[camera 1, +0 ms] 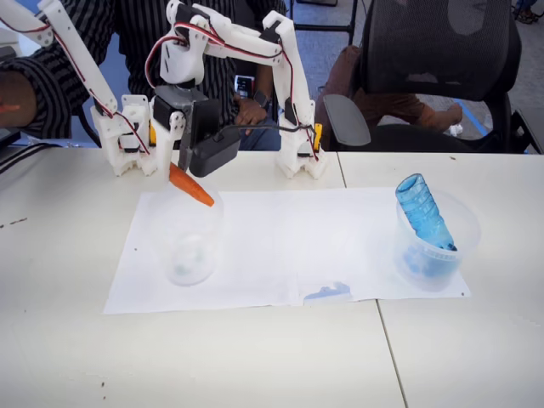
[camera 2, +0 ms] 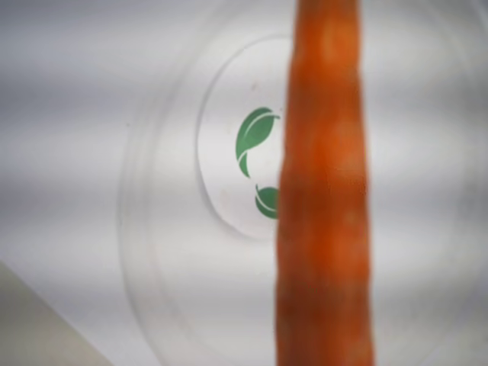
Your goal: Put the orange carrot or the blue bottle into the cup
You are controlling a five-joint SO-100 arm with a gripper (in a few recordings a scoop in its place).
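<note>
A white table (camera 1: 255, 357) carries a sheet of paper (camera 1: 280, 246), with a person sitting behind it. At the right end of the paper another clear cup (camera 1: 438, 242) holds the blue bottle (camera 1: 425, 212), leaning. The gripper (camera 1: 183, 170) holds the orange carrot (camera 1: 191, 185) by its thick end, tilted, the tip just above the rim of the cup (camera 1: 187, 242). In the wrist view the carrot (camera 2: 324, 191) hangs over the cup's base (camera 2: 244, 137). If it is released so tilted, I think it may hit the rim and tip the light cup. The fingertips are hard to make out.
</note>
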